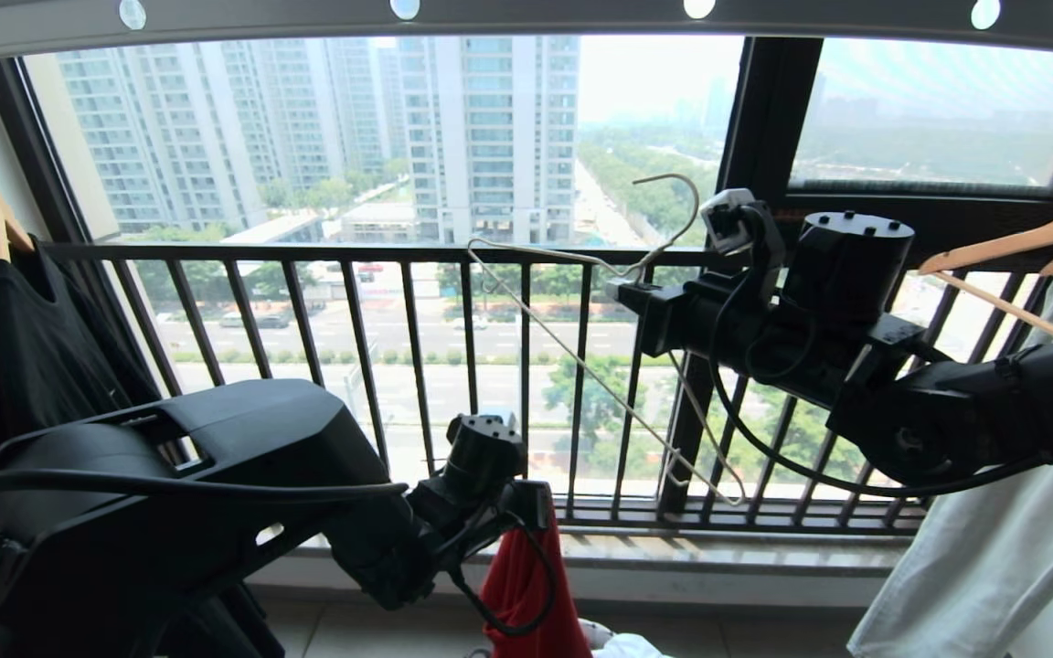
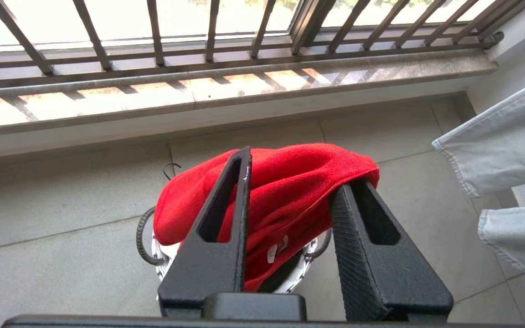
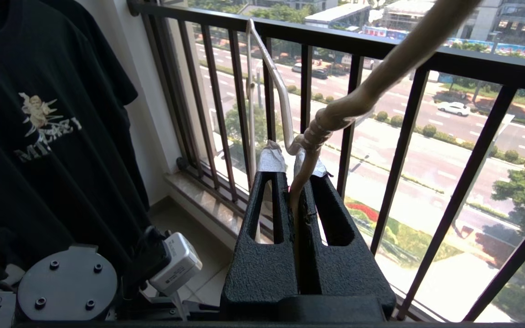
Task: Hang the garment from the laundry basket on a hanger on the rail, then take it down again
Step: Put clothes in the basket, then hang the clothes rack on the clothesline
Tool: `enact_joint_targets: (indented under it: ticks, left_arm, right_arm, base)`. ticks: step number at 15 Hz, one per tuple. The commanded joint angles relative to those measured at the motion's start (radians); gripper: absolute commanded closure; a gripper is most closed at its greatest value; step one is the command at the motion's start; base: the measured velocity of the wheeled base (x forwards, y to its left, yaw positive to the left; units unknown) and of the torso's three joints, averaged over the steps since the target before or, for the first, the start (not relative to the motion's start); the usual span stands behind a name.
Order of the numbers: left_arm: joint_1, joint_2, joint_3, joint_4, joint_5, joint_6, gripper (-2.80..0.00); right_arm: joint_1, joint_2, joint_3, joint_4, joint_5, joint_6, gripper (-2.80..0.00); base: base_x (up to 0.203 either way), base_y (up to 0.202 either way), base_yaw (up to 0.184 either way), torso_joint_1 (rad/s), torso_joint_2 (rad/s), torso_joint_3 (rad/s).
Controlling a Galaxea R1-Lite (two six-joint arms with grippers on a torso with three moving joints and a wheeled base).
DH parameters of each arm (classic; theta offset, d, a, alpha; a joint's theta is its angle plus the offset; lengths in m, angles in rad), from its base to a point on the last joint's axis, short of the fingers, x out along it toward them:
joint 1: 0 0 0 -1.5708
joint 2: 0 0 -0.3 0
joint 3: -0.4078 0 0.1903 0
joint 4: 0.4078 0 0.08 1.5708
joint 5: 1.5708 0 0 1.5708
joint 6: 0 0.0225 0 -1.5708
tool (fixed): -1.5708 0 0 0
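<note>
Soft red garment draped between parted left end effector fingers; hanger clamped by the right.

The left end effector [image 2: 290, 191] stands partly open, the limp, light garment [image 2: 285, 182] bunched above the laundry basket [image 2: 160, 262]; a fold is best pinched. At two o'clock, the right end effector [image 3: 296, 180] grips the stiff, thin hanger [image 3: 331, 118] at its neck.

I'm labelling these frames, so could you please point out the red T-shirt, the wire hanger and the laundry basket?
red T-shirt [image 2: 285, 182]: left wrist view, bunched fabric between the fingers.
wire hanger [image 1: 581, 361]: head view, its long straight wire.
laundry basket [image 2: 146, 237]: left wrist view, dark wire handle.
</note>
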Motion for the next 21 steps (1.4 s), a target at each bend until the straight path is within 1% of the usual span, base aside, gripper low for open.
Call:
enact_joint_targets:
  ticks: [1,4,6,8,12,13,14,16,19,21]
  left_arm:
    - [0.002,0.002,-0.001,-0.005,0.0,-0.002,-2.8]
    - [0.002,-0.005,0.002,-0.003,0.0,0.01,-2.8]
    - [0.002,-0.01,0.005,0.009,0.003,0.045,-2.8]
    - [0.003,-0.031,0.003,0.066,0.023,0.075,-2.8]
    - [0.007,-0.091,0.014,0.095,0.026,0.085,-2.8]
    - [0.005,-0.115,0.027,0.113,0.026,0.106,-2.8]
    - [0.003,-0.135,0.038,0.14,0.025,0.131,0.0]
    - [-0.002,-0.188,0.039,0.192,0.025,0.139,0.0]
    - [-0.032,-0.354,0.025,0.417,0.023,0.143,0.0]
    - [-0.05,-0.465,0.017,0.517,0.023,0.146,0.0]
  right_arm:
    - [0.0,0.001,0.0,-0.005,0.002,0.001,0.0]
    - [-0.001,0.001,0.0,-0.005,0.002,0.001,0.0]
    - [-0.001,0.001,0.0,-0.005,0.002,0.001,0.0]
    - [-0.001,0.0,0.0,-0.006,0.002,0.001,0.0]
    - [-0.001,0.001,0.0,-0.007,0.002,0.001,0.0]
    - [-0.001,0.002,0.0,-0.007,0.002,0.001,0.0]
    - [-0.001,0.002,0.0,-0.007,0.002,0.001,0.0]
    - [-0.001,0.007,0.008,-0.008,0.002,-0.001,0.0]
    - [0.002,0.019,0.024,-0.01,0.006,-0.034,0.0]
    - [0.015,0.012,0.044,-0.01,0.006,-0.042,0.0]
  base:
    - [0.0,0.0,0.0,0.0,0.0,0.0]
    - [0.0,0.0,0.0,0.0,0.0,0.0]
    - [0.0,0.0,0.0,0.0,0.0,0.0]
    - [0.0,0.0,0.0,0.0,0.0,0.0]
    - [0.0,0.0,0.0,0.0,0.0,0.0]
    - [0.0,0.0,0.0,0.0,0.0,0.0]
    - [0.0,0.0,0.0,0.0,0.0,0.0]
    - [0.0,0.0,0.0,0.0,0.0,0.0]
    - [0.0,0.0,0.0,0.0,0.0,0.0]
    - [0.0,0.0,0.0,0.0,0.0,0.0]
